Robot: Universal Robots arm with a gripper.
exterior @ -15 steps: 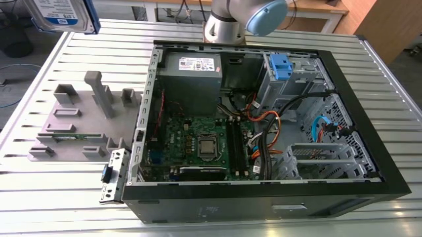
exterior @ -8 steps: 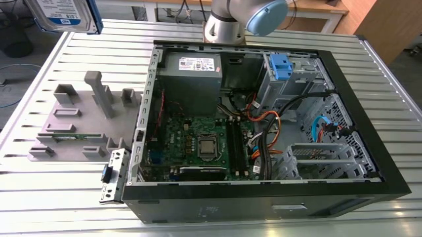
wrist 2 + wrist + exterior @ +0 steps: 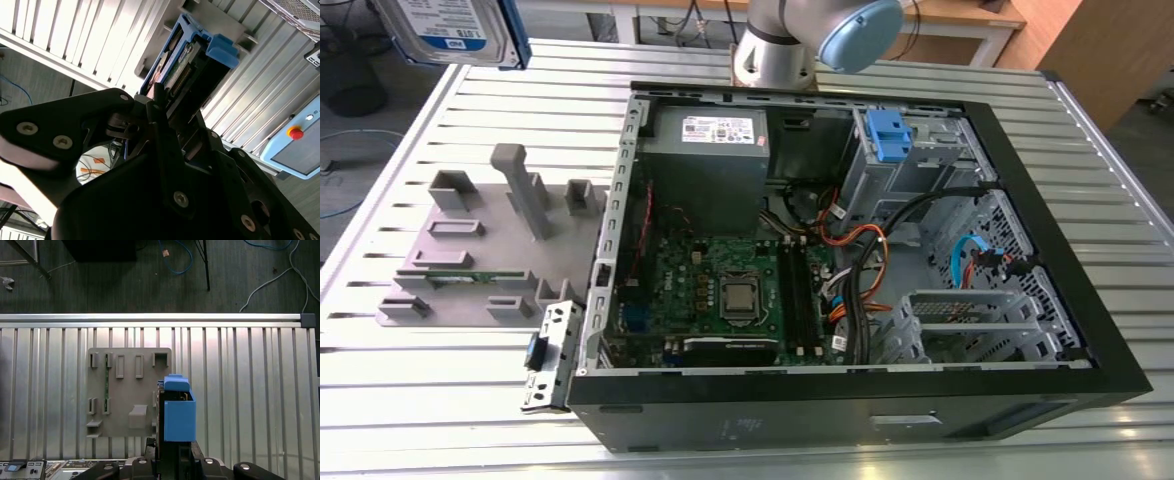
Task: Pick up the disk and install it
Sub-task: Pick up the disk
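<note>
Biggest thing here is the ribbed aluminium table [image 3: 1067,150], and sitting in the middle of it is an open desktop computer case [image 3: 854,410] lying on its side with the guts showing. The robot arm [image 3: 781,45] stands on the table just behind the case. Inside the case there's a green motherboard [image 3: 720,270], a grey power supply [image 3: 707,160] at the far end, and a drive cage with a blue latch [image 3: 886,135] toward the exterior view's right.

On the exterior view's left of the case there's a flat grey fixture plate [image 3: 454,255] with a bunch of slots and upright holders on it.

The disk [image 3: 454,30] isn't in the case yet. It's up in the air at the top corner on the exterior view's left, well apart from the case, label facing the camera. In the first wrist view it hangs over the table right at the edge of the fixture plate, blue carrier frame toward the camera.

The gripper [image 3: 172,107] is clamped on the disk, black fingers [image 3: 159,112] pressed against its sides in the second wrist view. A light blue teach pendant [image 3: 300,145] with a red button lies off to one side there.
</note>
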